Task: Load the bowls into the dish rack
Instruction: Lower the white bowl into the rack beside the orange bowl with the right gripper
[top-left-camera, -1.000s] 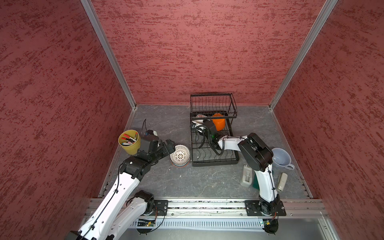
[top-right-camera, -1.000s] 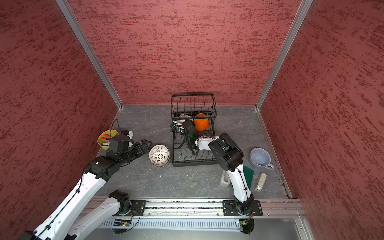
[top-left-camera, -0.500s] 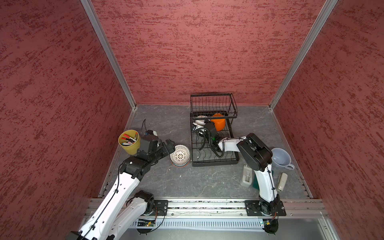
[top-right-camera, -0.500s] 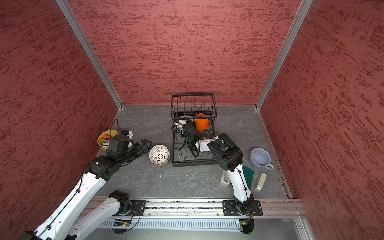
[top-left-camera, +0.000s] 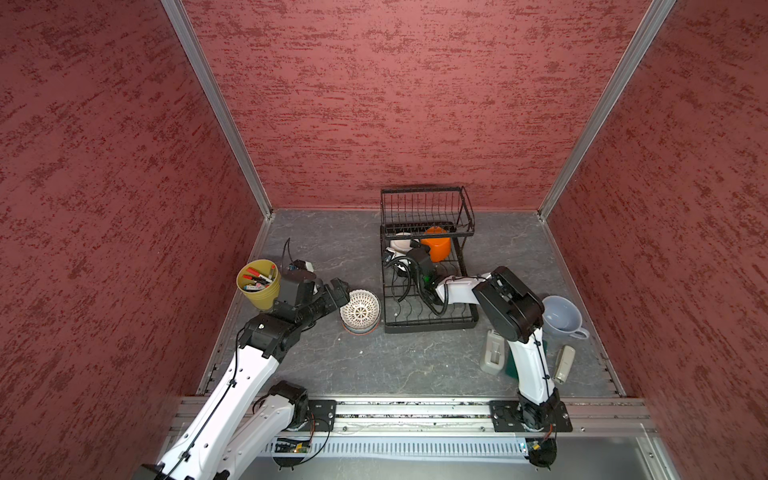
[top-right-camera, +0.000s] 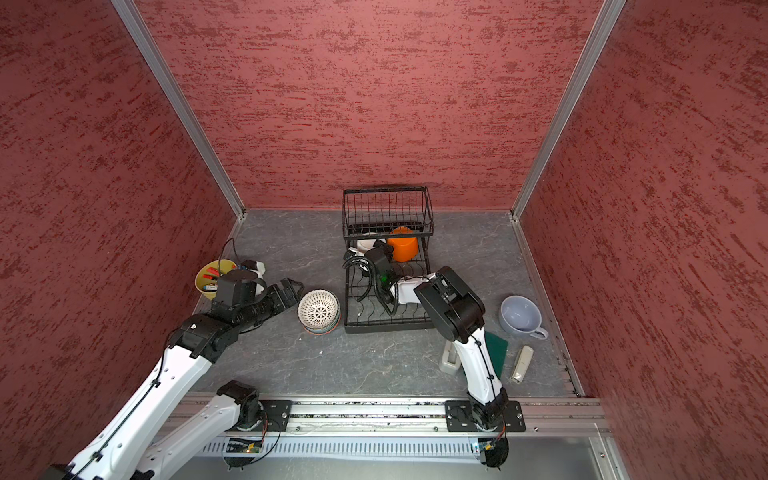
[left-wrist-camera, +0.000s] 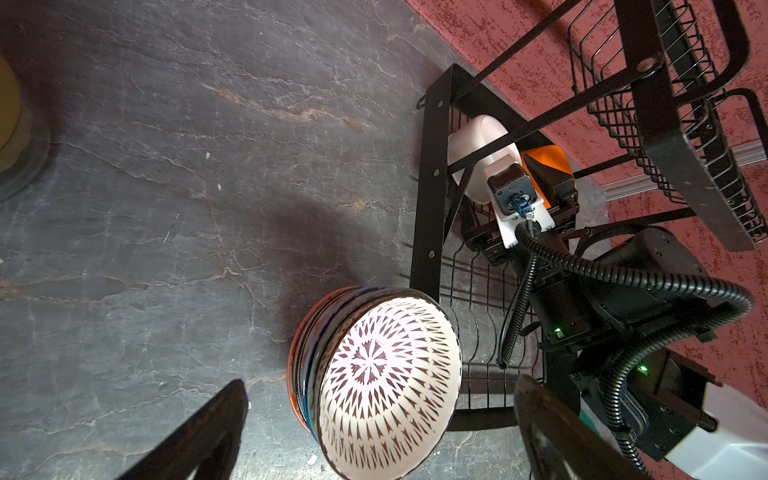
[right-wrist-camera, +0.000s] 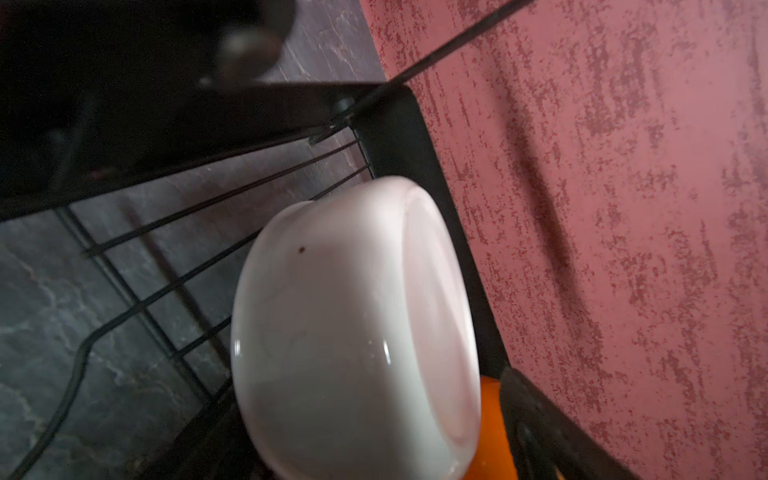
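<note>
The black wire dish rack (top-left-camera: 430, 320) (top-right-camera: 388, 324) stands mid-table, with its raised basket (top-left-camera: 428, 208) at the back. On its base tray an orange bowl (top-left-camera: 436, 248) (top-right-camera: 402, 249) and a plain white bowl (top-left-camera: 401, 243) (right-wrist-camera: 353, 324) lean on their sides. My right gripper (top-left-camera: 409, 251) (top-right-camera: 375, 249) is open around the white bowl; one finger (right-wrist-camera: 536, 419) stands off it, with orange showing between them. A stack of patterned bowls (top-left-camera: 360, 311) (top-right-camera: 318, 311) (left-wrist-camera: 386, 386) sits left of the rack. My left gripper (top-left-camera: 338, 291) (left-wrist-camera: 381, 384) is wide open just short of the stack.
A yellow-green cup of markers (top-left-camera: 257, 284) stands by the left wall, behind my left arm. Right of the rack are a lavender mug (top-left-camera: 561, 318), a grey-white block (top-left-camera: 492, 357), a green pad (top-right-camera: 496, 349) and a small white tool (top-left-camera: 564, 363).
My right gripper's jaws have spread apart around the white bowl in the rack. The left arm and the stack of bowls have not moved.
</note>
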